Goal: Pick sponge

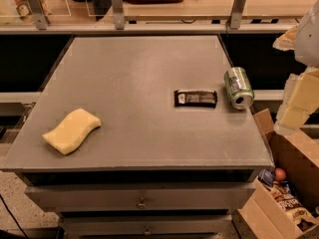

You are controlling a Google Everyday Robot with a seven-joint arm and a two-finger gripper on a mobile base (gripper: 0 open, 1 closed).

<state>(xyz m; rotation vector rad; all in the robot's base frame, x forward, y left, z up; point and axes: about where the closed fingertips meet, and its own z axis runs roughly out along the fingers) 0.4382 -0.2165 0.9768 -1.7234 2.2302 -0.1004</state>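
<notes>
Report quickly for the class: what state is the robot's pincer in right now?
Pincer: at the right edge, off the table, far from the sponge lying front left; fully open.

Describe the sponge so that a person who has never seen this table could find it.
Start at the grey table; the tool hangs beside its right edge, beyond the can. The sponge lies alone near the front left corner, far from the can and the dark wrapper. It is the only pale yellow, wavy-sided block on the table.
</notes>
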